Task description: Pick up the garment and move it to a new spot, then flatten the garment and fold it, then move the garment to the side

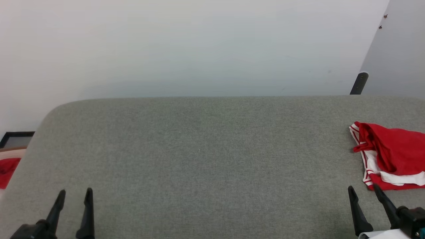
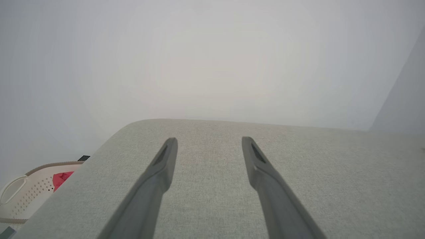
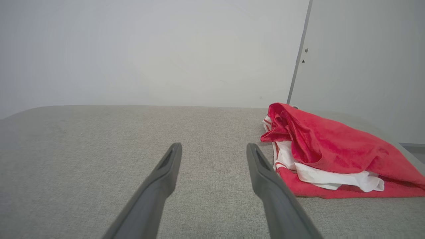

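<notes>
Seeing the garment (image 1: 395, 149) lying in a crumpled heap against the right edge of the grey padded surface (image 1: 199, 149), about midway between far and near edges, red body bunched over white sleeve cloth and striped trim.

Holding the left gripper (image 1: 75, 191) spread wide and empty by the near-left corner, well apart from the cloth. Holding the right gripper (image 1: 362, 187) equally spread, gripping nothing, just beside the heap's near hem.

Judging the cloth as light, soft and limp, probably sagging and trailing once lifted, hardly slipping. Favouring a pinch on the raised red fold or the striped hem nearest the right gripper, catching few layers rather than the whole bundle.
</notes>
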Tool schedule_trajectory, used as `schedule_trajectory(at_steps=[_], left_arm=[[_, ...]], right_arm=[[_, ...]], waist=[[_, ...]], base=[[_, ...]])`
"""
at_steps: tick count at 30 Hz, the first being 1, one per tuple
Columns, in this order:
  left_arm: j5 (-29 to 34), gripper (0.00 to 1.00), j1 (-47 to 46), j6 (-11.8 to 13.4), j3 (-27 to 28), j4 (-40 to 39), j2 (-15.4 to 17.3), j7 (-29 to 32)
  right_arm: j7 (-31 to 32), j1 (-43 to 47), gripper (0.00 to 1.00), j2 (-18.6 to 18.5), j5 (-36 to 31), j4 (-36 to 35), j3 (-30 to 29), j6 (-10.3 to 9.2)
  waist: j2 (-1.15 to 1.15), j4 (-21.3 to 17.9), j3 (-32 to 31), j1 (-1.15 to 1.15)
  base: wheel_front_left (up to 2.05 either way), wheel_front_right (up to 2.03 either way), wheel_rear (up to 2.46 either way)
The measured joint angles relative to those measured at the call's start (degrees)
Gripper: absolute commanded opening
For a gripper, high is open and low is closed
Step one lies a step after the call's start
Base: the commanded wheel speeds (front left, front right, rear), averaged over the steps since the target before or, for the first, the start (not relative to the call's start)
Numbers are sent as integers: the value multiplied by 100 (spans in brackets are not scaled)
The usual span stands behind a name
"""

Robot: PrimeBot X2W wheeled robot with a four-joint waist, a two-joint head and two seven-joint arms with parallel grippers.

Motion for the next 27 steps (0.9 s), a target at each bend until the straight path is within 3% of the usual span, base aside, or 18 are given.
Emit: schedule_trajectory(at_steps=[25, 26, 27], left_arm=[[192, 100, 160, -1, 107, -290, -104, 0], [192, 0, 160, -1, 153, -296, -136, -1], [190, 0, 169, -1, 144, -246, -159, 12]], right_arm=[[-35, 313, 100, 264, -41, -65, -94, 0], [-35, 314, 0, 266, -42, -64, -98, 0], [-33, 315, 0, 275, -40, -16, -87, 1]], waist=[[0, -32, 4, 0], [0, -31, 4, 0], [0, -32, 4, 0]], base=[[0, 0, 0], [0, 0, 0], [0, 0, 0]])
